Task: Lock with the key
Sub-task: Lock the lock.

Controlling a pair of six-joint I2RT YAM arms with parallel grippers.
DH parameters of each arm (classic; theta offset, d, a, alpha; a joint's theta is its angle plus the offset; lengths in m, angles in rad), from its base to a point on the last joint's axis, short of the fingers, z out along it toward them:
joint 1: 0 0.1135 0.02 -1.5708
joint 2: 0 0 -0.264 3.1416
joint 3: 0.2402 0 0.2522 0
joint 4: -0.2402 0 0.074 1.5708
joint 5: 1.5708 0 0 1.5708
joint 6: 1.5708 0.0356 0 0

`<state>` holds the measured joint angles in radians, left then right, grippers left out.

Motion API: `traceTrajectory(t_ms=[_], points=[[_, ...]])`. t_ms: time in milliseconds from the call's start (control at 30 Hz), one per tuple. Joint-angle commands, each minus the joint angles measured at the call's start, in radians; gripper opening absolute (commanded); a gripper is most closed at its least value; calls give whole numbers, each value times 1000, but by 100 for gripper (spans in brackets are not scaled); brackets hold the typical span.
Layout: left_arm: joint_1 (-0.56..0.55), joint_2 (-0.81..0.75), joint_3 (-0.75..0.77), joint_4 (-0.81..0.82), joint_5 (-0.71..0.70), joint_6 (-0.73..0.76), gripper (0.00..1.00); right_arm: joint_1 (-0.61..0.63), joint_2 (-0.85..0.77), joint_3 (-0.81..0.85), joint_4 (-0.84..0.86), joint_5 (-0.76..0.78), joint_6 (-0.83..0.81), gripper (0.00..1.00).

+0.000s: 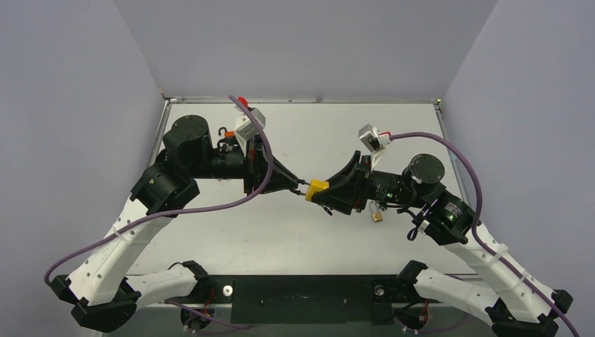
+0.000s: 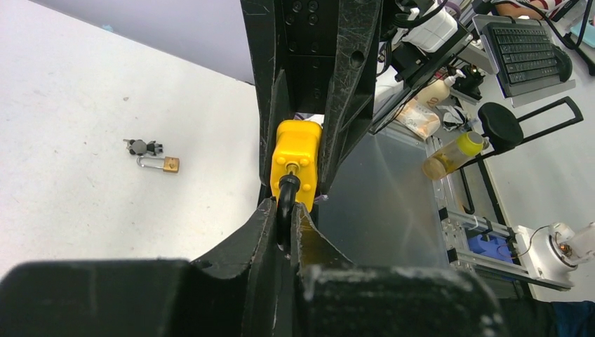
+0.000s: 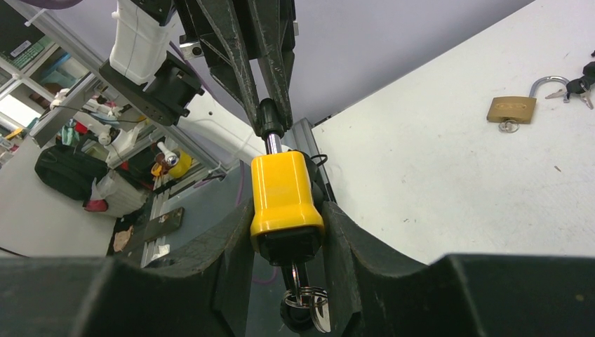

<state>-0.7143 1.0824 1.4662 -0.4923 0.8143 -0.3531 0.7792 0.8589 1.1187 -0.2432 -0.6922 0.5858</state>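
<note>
Here, left tool pinches shackle, right tool clasps yellow padlock, key half-hidden.

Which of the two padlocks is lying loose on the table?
The small brass padlock, lying flat on the table; the yellow padlock is held off the surface.

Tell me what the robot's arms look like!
The left arm and right arm are white low down and black higher up, with round joints. A purple cable runs along each. The left gripper and right gripper have black, wedge-shaped, scuffed fingers.
</note>
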Motion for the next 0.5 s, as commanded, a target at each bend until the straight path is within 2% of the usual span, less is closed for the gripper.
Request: traceTrajectory(t_ms=[0,167,333,467], points=[[-8,4,46,-3,41,11,0,-7,-22,42,75,20,-14,0],[-9,0,7,18,56,-22,0,-7,-23,41,77,26,-18,0],[-12,-38,-77,168,65,-134,0,-7,-15,28,113,25,-4,0],[-20,-41,-117,222,54,-196,0,-7,-10,25,127,47,-5,0]])
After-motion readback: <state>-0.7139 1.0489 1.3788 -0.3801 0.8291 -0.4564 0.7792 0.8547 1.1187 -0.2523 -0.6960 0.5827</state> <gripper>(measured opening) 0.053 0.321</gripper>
